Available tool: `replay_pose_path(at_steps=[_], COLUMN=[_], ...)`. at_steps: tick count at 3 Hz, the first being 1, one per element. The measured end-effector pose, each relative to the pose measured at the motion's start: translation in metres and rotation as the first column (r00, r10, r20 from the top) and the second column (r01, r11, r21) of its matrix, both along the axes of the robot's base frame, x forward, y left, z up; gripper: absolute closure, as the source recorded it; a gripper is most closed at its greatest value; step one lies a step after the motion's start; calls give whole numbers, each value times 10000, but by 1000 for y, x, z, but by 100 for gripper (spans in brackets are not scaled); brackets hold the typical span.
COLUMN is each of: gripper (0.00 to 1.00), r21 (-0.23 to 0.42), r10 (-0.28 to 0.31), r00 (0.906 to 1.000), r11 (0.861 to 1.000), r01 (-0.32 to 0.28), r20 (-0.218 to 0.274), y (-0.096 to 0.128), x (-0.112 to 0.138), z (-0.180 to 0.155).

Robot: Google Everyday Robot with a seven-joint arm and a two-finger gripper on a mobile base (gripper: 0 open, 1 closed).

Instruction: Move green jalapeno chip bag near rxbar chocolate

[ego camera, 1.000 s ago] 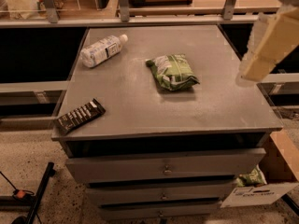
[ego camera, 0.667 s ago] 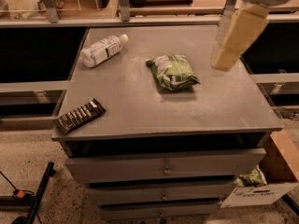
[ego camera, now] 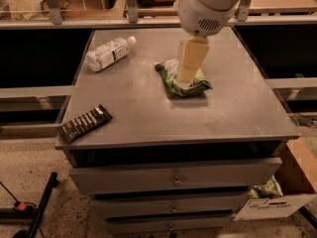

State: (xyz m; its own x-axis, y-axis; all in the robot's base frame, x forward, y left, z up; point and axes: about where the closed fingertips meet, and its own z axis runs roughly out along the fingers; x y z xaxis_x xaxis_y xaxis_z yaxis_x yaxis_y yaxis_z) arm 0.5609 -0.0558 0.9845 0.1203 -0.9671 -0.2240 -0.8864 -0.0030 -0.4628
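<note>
The green jalapeno chip bag lies a little right of the middle of the grey cabinet top. My gripper comes down from the white arm at the top and stands right over the bag, its cream tip still well above the bag and hiding part of it. The rxbar chocolate, dark with white lettering, lies at the front left corner of the top, well away from the bag.
A white-labelled plastic bottle lies on its side at the back left. Drawers face the front below. A cardboard box sits on the floor at the right. A shelf rail runs behind the cabinet.
My arm has swung in from the right edge to the left and down, and the gripper now stands over the chip bag. The bag, bar and bottle have not moved.
</note>
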Motion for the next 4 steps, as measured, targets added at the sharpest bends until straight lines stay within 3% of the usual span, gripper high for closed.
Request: replay_pose_path(at_steps=[2,4], gripper=[0,0], r21=[-421,-1255], r10=[-207,-1066], r00=[9998,9928], r11=[9989,9871], r01=[210,991], r20=[75,-547], y=[-6,-42], x=[5,46], z=[0,-58])
